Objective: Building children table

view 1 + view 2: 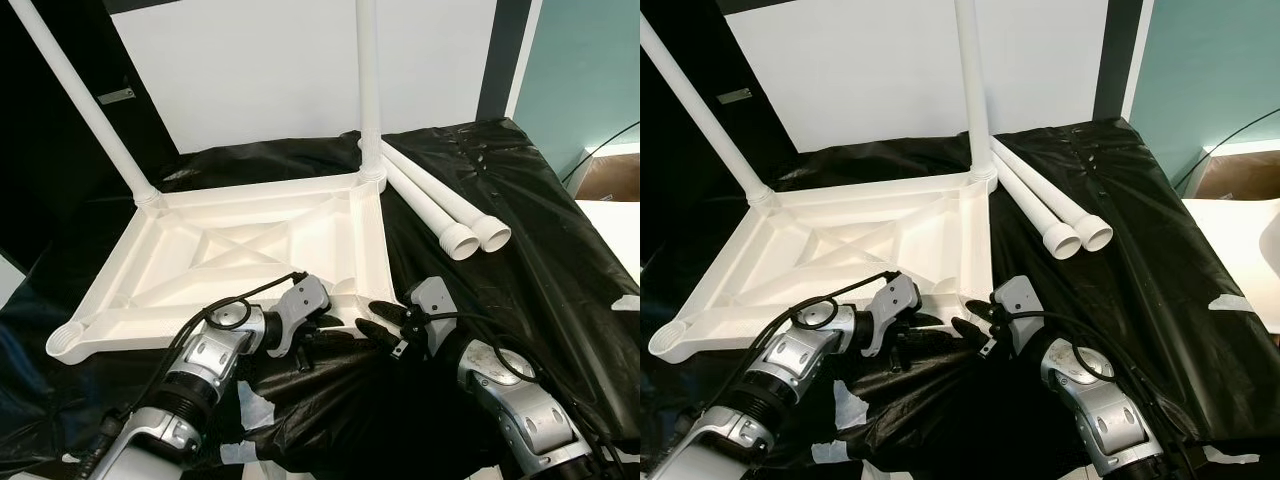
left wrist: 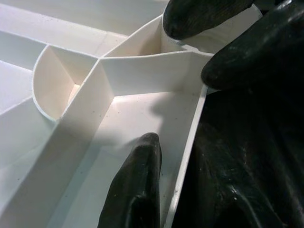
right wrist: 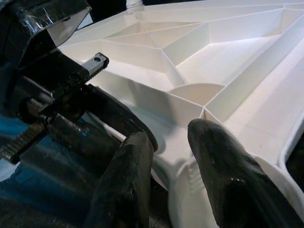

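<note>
Tabletop (image 1: 230, 250) lies upside down on the black plastic sheet (image 1: 530, 230), and you have both grippers at its nearest corner socket. Your left gripper (image 1: 335, 335) is open, one finger (image 2: 135, 185) inside the rim. Your right gripper (image 1: 385, 325) is open around that corner. Beyond them two legs (image 1: 368, 90) stand fitted, and two loose legs (image 1: 440, 205) lie further right.

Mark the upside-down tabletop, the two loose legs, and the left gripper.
tabletop (image 1: 215, 245): left eye view, ribbed underside.
loose legs (image 1: 440, 212): left eye view, shaft of one leg.
left gripper (image 1: 335, 330): left eye view, between fingertips at near corner.
</note>
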You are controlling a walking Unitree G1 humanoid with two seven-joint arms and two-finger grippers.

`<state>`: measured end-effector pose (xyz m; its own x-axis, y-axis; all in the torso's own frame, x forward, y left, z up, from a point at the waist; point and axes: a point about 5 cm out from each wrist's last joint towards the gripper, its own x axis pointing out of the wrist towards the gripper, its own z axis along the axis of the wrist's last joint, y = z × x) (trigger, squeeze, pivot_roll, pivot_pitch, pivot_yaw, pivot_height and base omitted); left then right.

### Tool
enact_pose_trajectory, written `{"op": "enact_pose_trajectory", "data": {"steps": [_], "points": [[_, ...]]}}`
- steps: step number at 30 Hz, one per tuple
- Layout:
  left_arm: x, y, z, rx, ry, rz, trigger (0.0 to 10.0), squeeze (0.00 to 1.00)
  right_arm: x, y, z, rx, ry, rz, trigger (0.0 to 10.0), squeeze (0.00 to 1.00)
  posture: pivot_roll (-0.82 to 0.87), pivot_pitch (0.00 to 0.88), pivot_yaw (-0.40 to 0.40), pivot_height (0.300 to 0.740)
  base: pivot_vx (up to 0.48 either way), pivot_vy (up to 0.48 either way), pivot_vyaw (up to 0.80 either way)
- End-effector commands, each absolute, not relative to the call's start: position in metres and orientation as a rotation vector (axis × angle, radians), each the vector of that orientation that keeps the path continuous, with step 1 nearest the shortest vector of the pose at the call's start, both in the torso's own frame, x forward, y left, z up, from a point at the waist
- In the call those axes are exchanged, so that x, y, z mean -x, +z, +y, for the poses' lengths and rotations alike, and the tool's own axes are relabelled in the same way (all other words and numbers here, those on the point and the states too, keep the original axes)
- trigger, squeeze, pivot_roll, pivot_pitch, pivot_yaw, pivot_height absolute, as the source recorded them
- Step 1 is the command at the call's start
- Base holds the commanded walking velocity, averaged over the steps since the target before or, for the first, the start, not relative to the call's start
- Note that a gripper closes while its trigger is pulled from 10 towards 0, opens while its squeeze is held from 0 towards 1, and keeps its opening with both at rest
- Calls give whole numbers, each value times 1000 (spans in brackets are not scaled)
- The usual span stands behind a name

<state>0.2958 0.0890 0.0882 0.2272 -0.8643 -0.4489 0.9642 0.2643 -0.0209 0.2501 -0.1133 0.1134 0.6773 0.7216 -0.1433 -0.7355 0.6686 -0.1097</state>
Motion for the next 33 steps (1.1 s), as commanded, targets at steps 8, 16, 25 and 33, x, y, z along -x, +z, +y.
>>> {"op": "enact_pose_trajectory", "data": {"steps": [8,16,25,33], "points": [[-299,61,96,-295,-707,423,0,0,-252,113,-110,166,830,85,10000,0,-50,0,130,740,0,0,0],[-290,57,88,-300,-749,398,0,796,-257,116,-114,192,785,63,10000,0,-58,0,132,740,0,0,0],[-284,51,83,-350,-775,379,10000,1000,-295,178,-163,208,150,-237,10000,0,-77,0,132,740,0,0,0],[-286,51,85,-351,-758,377,10000,1000,-290,164,-174,219,104,-189,10000,0,-86,0,134,740,0,0,0]]}}
